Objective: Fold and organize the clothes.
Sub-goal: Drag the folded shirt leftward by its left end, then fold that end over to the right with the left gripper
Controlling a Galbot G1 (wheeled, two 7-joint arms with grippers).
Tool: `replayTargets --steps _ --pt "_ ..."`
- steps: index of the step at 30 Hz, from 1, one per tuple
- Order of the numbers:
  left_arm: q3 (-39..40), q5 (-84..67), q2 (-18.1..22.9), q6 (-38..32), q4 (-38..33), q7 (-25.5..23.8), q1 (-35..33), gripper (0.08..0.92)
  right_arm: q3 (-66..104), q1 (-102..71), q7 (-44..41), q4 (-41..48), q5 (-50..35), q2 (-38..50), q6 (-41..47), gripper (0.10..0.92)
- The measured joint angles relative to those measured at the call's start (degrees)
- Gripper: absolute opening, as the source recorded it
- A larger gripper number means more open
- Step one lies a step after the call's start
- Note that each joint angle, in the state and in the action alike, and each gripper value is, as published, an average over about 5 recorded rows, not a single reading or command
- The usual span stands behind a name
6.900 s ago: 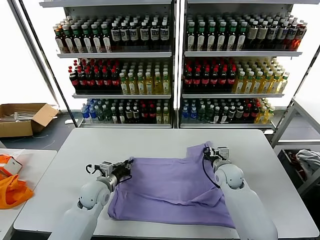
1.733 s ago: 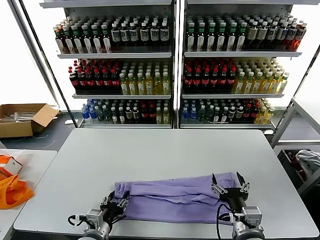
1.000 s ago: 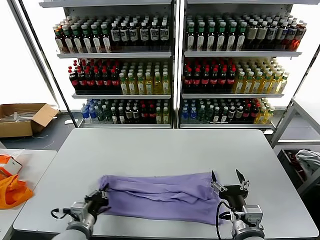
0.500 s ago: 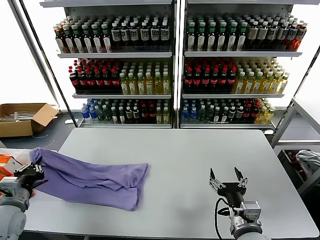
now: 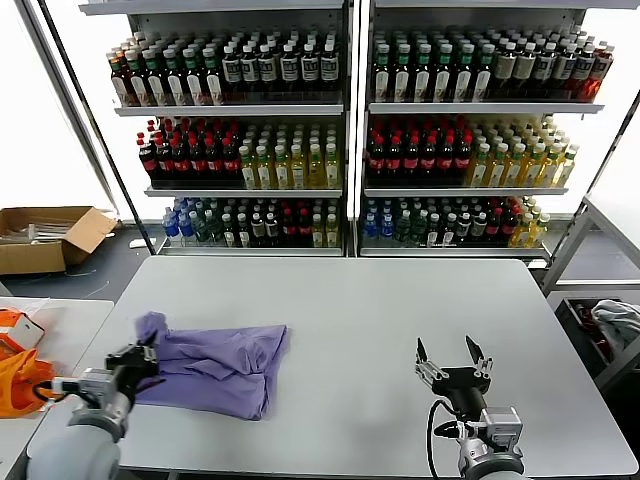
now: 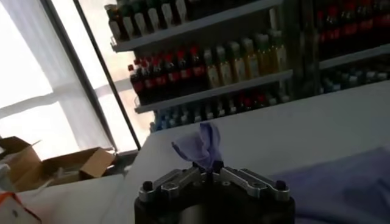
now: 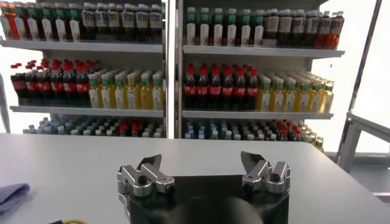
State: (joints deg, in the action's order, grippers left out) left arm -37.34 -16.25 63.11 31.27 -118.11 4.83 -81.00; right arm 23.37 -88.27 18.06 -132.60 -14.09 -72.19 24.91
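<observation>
On the table's [image 5: 330,300] left side, the folded lavender T-shirt [image 5: 215,365] lay with its long axis across the robot, one corner clamped in the left gripper [image 5: 137,360]; the right gripper [image 5: 452,357], jaws apart, waited well away.

You have a grey table [image 5: 340,300] in front of you, and behind it two tall shelving units [image 5: 350,120] packed with rows of bottles [image 5: 270,165]. On the floor at far left sits an open cardboard box [image 5: 45,235]. At near left, an orange bag [image 5: 20,375] lies on a lower side table [image 5: 60,320]
</observation>
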Motion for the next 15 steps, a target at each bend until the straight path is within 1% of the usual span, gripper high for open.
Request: replayTargets --steps 5,15 --pt "5.8 0.4 2.9 0.8 0.2 0.7 1.8 0.098 0.1 -1.0 -0.1 -0.3 0.5 -0.7 -0.5 0.823" --pt "13.3 0.6 6.4 1.4 -0.6 1.4 4.5 0.098 0.2 -3.4 -0.2 -1.2 2.0 -2.1 -1.3 0.823"
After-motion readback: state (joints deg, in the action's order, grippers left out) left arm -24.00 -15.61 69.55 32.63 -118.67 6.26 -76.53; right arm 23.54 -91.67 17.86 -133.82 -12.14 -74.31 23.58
